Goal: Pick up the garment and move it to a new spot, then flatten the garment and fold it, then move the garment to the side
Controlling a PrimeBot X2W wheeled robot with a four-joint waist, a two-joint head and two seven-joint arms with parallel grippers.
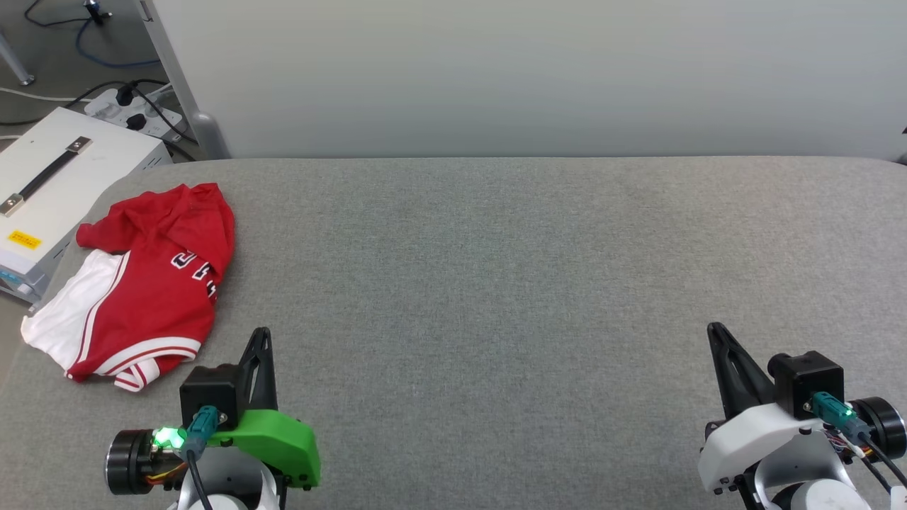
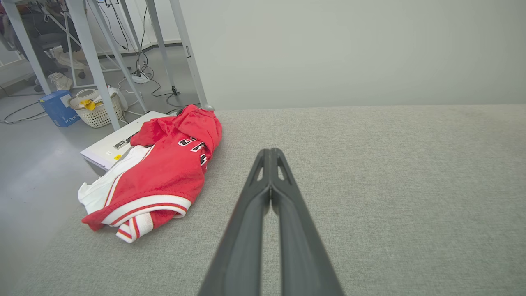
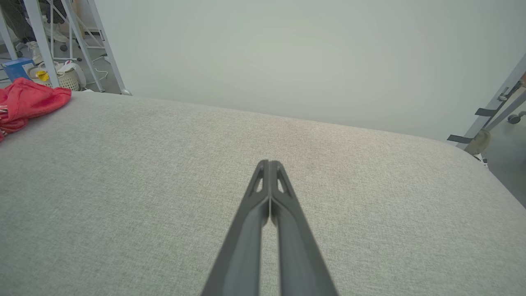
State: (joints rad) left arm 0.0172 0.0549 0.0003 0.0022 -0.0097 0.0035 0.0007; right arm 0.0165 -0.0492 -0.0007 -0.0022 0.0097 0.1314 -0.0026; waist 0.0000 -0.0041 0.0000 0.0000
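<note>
Your left gripper (image 1: 262, 333) and right gripper (image 1: 715, 329) are pinched shut, empty; the crumpled red-and-white jersey garment (image 1: 152, 283) lies untouched on the grey fabric worktop (image 1: 496, 283), every step still ahead

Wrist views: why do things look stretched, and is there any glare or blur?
Left wrist view: wide-angle lens, so the metal legs lean and the left gripper looms; the garment is sharp. Right wrist view: even, soft light, no glare. Head view: faint shadows.
</note>
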